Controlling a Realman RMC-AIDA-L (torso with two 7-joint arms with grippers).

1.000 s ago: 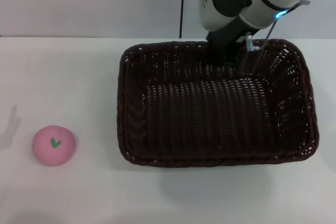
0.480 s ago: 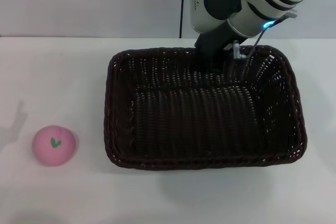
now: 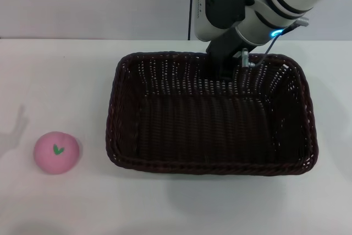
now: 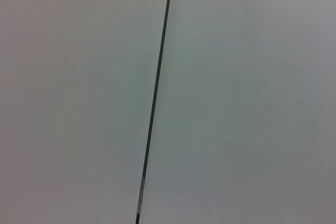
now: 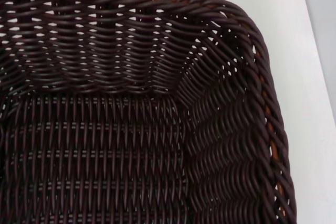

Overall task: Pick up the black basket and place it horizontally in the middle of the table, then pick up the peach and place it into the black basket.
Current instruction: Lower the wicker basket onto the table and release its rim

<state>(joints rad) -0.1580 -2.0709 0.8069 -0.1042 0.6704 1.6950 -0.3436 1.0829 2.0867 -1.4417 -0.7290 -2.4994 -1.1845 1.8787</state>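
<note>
At the far rim of the black basket point(image 3: 209, 116), the right gripper point(image 3: 226, 69) is being seen reaching down; whether it is clamped cannot be told. The basket is lying lengthwise near mid-table point(image 3: 82, 81), probably light but stiff, best gripped by its braided rim. The peach point(image 3: 56, 152) is sitting well apart, looking small, smooth and roll-prone.

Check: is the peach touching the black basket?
Apart. The head view shows bare table between the peach and the black basket.
</note>
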